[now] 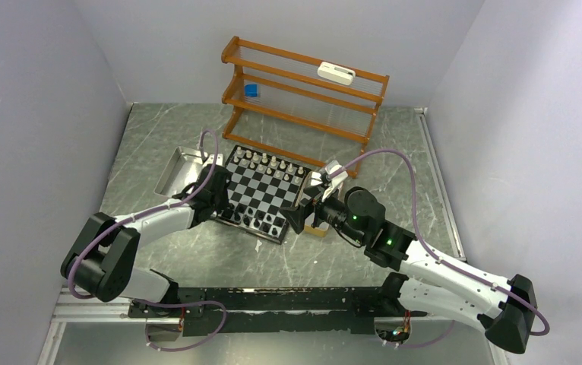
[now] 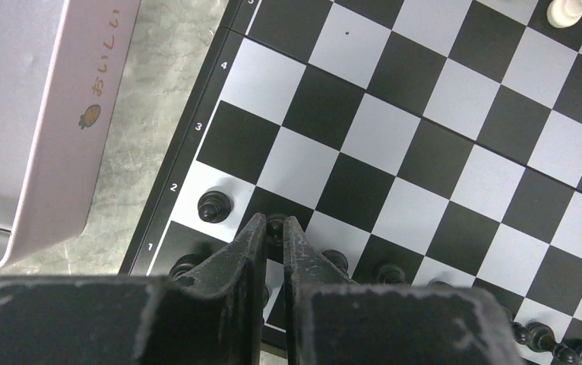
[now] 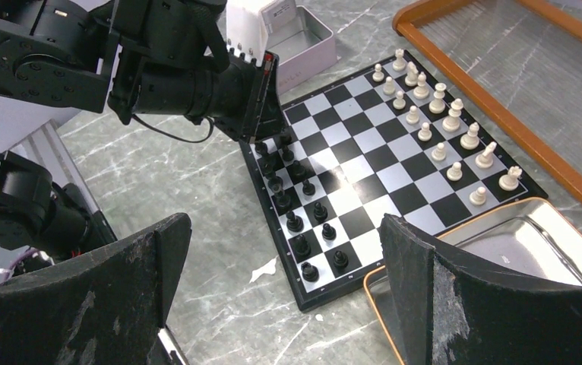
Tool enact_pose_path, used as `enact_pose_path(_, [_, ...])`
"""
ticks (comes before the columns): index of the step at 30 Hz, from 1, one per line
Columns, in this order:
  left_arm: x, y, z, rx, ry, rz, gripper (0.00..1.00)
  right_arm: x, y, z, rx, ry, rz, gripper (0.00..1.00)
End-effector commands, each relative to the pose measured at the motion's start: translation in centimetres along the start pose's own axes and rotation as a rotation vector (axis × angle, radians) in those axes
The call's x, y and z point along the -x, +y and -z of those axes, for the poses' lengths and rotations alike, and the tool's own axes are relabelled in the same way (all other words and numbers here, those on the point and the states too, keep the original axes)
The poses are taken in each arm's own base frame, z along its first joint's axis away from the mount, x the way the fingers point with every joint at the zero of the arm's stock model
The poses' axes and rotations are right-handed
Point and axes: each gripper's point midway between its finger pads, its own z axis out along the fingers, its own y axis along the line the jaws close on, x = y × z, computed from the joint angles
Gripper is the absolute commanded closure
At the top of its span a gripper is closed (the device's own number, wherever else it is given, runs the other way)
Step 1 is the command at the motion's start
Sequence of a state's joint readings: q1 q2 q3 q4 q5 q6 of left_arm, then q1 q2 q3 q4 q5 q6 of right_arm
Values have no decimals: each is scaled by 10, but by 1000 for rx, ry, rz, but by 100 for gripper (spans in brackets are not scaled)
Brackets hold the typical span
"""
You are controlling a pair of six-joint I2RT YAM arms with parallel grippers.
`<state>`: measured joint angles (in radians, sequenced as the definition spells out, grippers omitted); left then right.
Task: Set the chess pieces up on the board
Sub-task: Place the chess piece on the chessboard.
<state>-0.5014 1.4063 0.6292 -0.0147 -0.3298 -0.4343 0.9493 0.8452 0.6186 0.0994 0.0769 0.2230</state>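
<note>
The top camera is looking down from behind over the whole counter (image 1: 219, 255). The left wrist camera is facing straight down, close over the board (image 2: 394, 152). The right one is viewing it obliquely, farther back. All are sharing its black chess pieces (image 3: 295, 222).

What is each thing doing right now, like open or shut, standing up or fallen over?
board, lying flat and unfolded.
white pieces, upright, two rows at one edge.
black pieces, upright at the opposite edge.
left gripper, shut on a black pawn standing on the board.
right gripper, wide open, holding nothing.
metal tray, lidless, flat beside the board.
</note>
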Motion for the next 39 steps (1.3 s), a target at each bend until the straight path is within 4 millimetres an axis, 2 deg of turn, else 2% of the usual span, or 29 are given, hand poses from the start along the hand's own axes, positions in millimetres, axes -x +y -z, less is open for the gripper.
enact_pose_path(1, [7, -4, 1, -8, -33, 8, 85, 3, -1, 2, -4, -14, 12, 0])
enact_pose_path(8, [9, -4, 4, -11, -36, 7, 82, 0, -2, 0, -8, -8, 8, 0])
enact_pose_path(12, [14, -6, 5, -17, -48, 11, 77, 0, -1, -1, -8, -5, 11, 0])
enact_pose_path(19, [17, -8, 9, -22, -40, 7, 76, -4, -7, -3, -39, 14, 11, 0])
enact_pose_path(24, [37, -17, 23, -57, -70, 19, 72, -7, -6, -5, -37, 26, 1, 0])
enact_pose_path(29, [78, -31, 59, -139, -167, 40, 65, -14, -22, -7, -171, 64, -126, 0])
enact_pose_path(35, [126, -55, 125, -322, -273, 38, 39, -19, -42, -5, -377, 145, -284, 0])
enact_pose_path(39, [144, -68, 174, -462, -307, -6, 25, -11, -52, 2, -490, 182, -326, 0])
